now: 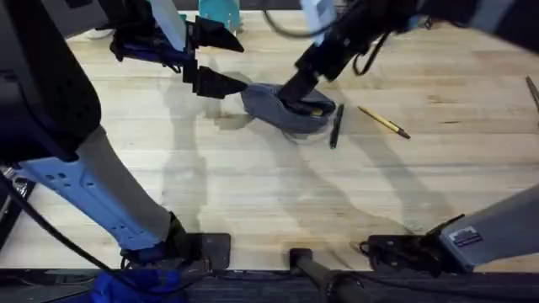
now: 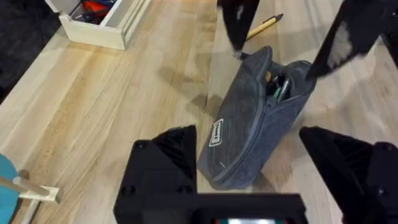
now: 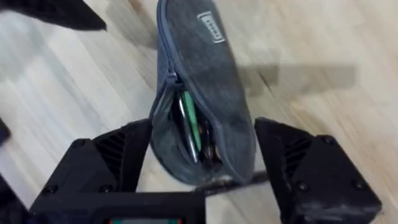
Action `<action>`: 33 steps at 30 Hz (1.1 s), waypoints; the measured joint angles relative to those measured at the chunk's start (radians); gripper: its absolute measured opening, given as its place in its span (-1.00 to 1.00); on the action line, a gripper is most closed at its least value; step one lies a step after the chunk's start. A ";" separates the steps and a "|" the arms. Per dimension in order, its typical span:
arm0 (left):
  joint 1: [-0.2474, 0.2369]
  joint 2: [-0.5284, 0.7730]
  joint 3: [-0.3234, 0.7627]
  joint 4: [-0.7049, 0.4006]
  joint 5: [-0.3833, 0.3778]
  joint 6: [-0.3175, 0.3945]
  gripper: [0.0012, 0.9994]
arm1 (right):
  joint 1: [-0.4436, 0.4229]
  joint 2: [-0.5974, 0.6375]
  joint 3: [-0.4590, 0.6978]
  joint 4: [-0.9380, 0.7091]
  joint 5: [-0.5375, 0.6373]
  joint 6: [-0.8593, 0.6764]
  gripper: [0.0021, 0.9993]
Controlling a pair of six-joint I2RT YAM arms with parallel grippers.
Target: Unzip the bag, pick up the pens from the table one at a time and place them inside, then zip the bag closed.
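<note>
One pouch [image 1: 282, 108], upper centre of the desk [image 1: 253, 194], unzipped; green and other pens inside. Two pens right of it: dark [image 1: 336, 126], yellow [image 1: 383, 122]. Both jaws wide, straddling the pouch ends.

The left arm [image 1: 101, 189] has a pale blue lower link with a small white label and dark screw dots, joined to a light grey sleeve and a bulky black upper housing. A thin black cable runs down beside its base. Its gripper, the left gripper [image 1: 202, 61], carries two black wedge-shaped fingers [image 2: 163, 165] with ribbed inner faces, and a blue strip shows along the wrist body behind them. The right arm [image 1: 497, 229] shows a light grey link bearing a white label with small print, mounted on a black base with looped black cables. The right gripper [image 3: 202, 165] has two blocky black fingers [image 3: 311, 171] with stepped ridges and round screw heads.
</note>
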 joint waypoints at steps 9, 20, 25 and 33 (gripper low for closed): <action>0.000 0.000 0.000 0.000 0.000 0.000 0.99 | -0.123 -0.150 0.110 -0.078 0.039 0.279 1.00; 0.000 0.000 0.000 0.000 0.000 0.000 0.99 | -0.178 -0.241 0.112 -0.167 0.076 0.442 1.00; 0.000 0.000 0.000 0.000 0.000 0.000 0.99 | -0.183 -0.240 0.113 -0.330 0.190 0.445 1.00; 0.000 0.000 0.000 0.000 0.001 0.000 0.99 | -0.213 -0.240 0.113 -0.397 0.438 0.406 0.99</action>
